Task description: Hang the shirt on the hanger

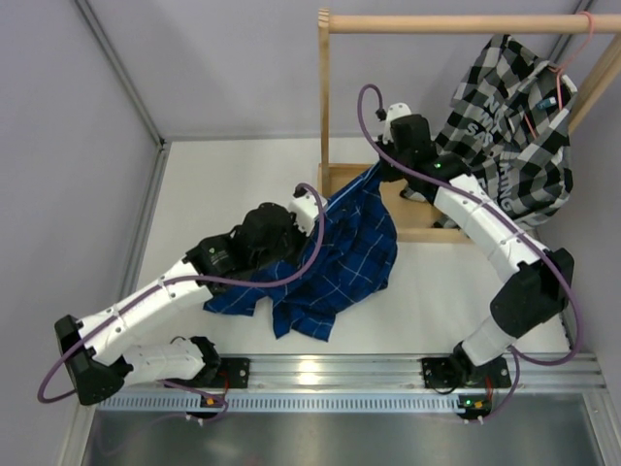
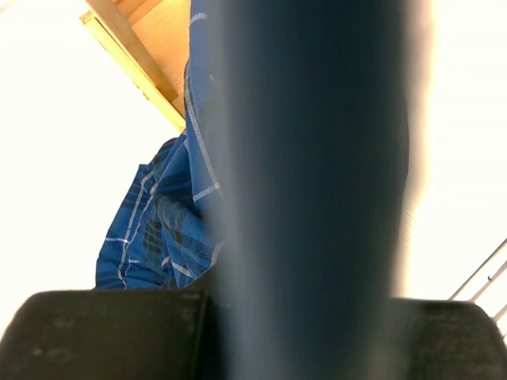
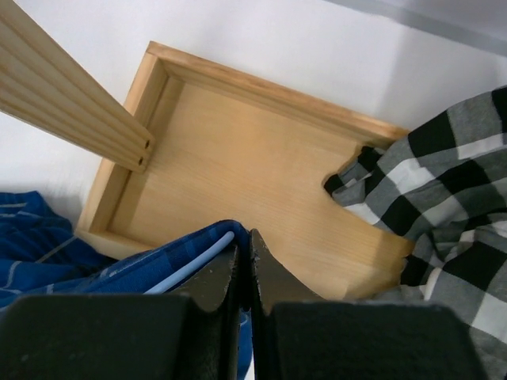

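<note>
The royal-blue checked shirt [image 1: 340, 262] lies bunched on the white table, with its upper end lifted toward the wooden stand. My right gripper [image 1: 383, 175] is shut on that upper end; in the right wrist view [image 3: 245, 237] the jaws pinch blue fabric together with the light-blue hanger [image 3: 190, 265], whose thin bar runs inside the cloth. The rest of the hanger is hidden. My left gripper [image 1: 296, 221] sits on the shirt's middle. A taut dark band of shirt [image 2: 317, 158] fills the left wrist view and hides the gap between the finger pads; it looks shut on the fabric.
A wooden rack stands at the back right, with a top rail [image 1: 456, 21], a post [image 1: 325, 97] and a base tray [image 3: 261, 150]. A black-and-white checked shirt [image 1: 514, 136] hangs there on a pink hanger [image 1: 579, 49]. An aluminium rail [image 1: 330, 369] runs along the near edge.
</note>
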